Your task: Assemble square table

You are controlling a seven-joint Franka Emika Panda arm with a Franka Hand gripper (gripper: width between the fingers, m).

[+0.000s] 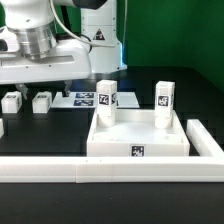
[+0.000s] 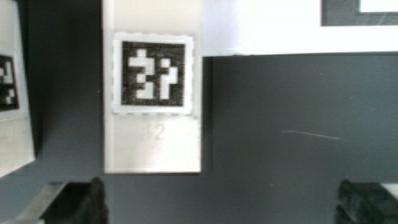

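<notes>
The square table top point(image 1: 139, 141), a white tray with a raised rim and a tag on its front wall, lies in the middle of the exterior view. Two white tagged legs point(image 1: 107, 98) point(image 1: 164, 96) stand upright at its far corners. Two more loose legs point(image 1: 12, 100) point(image 1: 42, 101) lie on the black table at the exterior view's left. My gripper point(image 1: 62, 84) hangs above that area. In the wrist view a white tagged leg point(image 2: 151, 95) lies ahead of my gripper point(image 2: 217, 205). The dark fingers point(image 2: 71, 200) stand wide apart with nothing between them.
The long white L-shaped rail point(image 1: 100, 171) runs along the front and up the exterior view's right side. The marker board point(image 1: 78, 98) lies behind the tray, under the arm. A green wall closes the back.
</notes>
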